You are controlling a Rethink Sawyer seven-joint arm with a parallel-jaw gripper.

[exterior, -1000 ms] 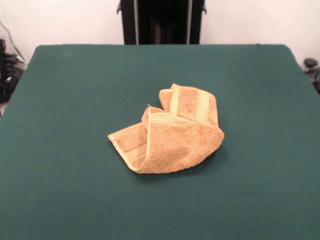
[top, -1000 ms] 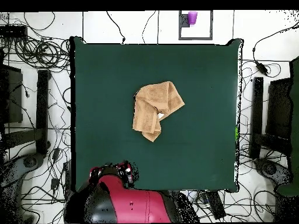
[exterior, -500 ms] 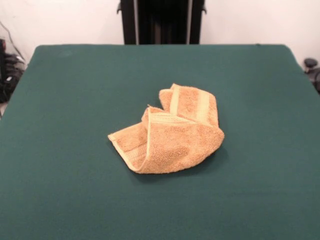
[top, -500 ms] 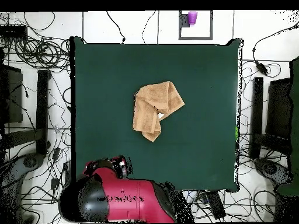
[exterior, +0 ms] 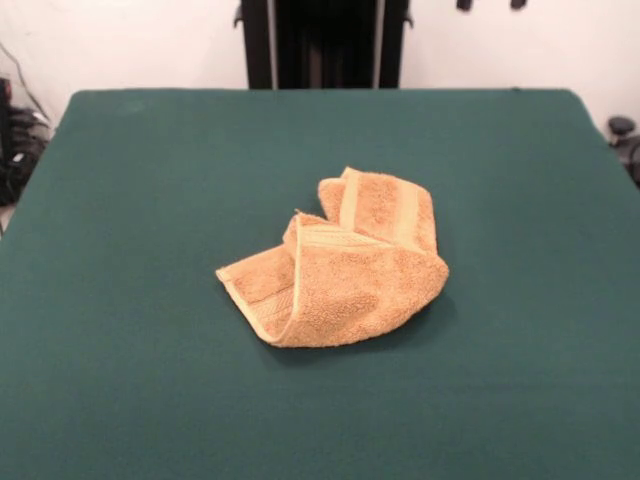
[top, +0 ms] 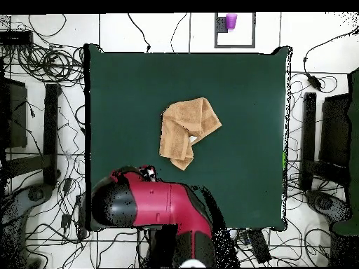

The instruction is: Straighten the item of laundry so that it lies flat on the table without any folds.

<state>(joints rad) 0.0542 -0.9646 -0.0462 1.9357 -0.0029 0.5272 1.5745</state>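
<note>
The orange-tan towel (exterior: 340, 265) lies crumpled near the middle of the dark green table (exterior: 140, 220), folded over itself in several layers with its paler bands showing. In the overhead view the towel (top: 185, 129) shows a small white label on its right side. Only the two dark tips of my gripper (exterior: 491, 4) show at the top edge of the front view, set apart, open and empty, high above the table's far right part. In the overhead view my red and black arm (top: 151, 207) reaches over the table's (top: 245, 105) lower left edge, short of the towel.
The black pedestal (exterior: 325, 40) stands behind the table's far edge. A purple cup (top: 231, 21) sits on the floor beyond the table's top edge in the overhead view. Cables (top: 49, 63) and black stands (top: 308, 140) surround the table.
The arm has swung in over the table's edge on the robot's side, and the gripper's tips now show at the top of the front view. The towel has not moved.
</note>
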